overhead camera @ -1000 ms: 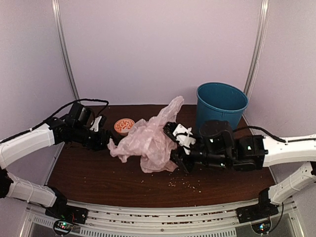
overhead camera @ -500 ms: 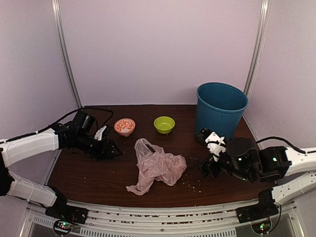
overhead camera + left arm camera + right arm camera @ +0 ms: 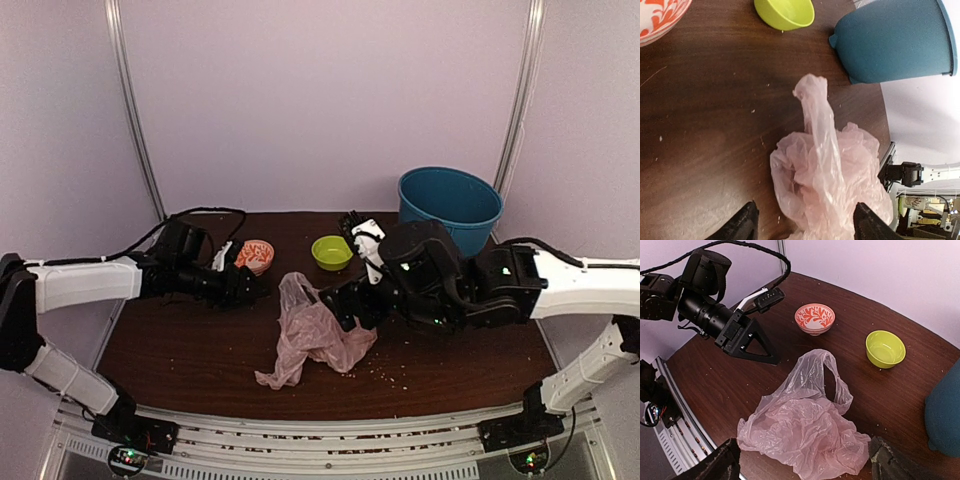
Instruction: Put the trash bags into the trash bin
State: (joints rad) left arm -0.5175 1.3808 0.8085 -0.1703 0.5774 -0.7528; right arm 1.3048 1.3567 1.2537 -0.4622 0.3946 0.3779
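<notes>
The pink trash bag [image 3: 315, 338] was seen lying crumpled on the worktop [image 3: 180, 350], not in the trash bin [image 3: 450, 205] but off to the bin's left and nearer the arms, with 1 handle loop sticking up. The left fingers [image 3: 742, 227] were spread wide, further left of the bin than the bag, nothing gripped. The right fingers [image 3: 722, 465] were splayed too, held over the bag, empty. 2 bowls were spotted left of the bin: a lime-green bowl [image 3: 332, 252] closest, an orange-patterned bowl [image 3: 253, 256] further out.
</notes>
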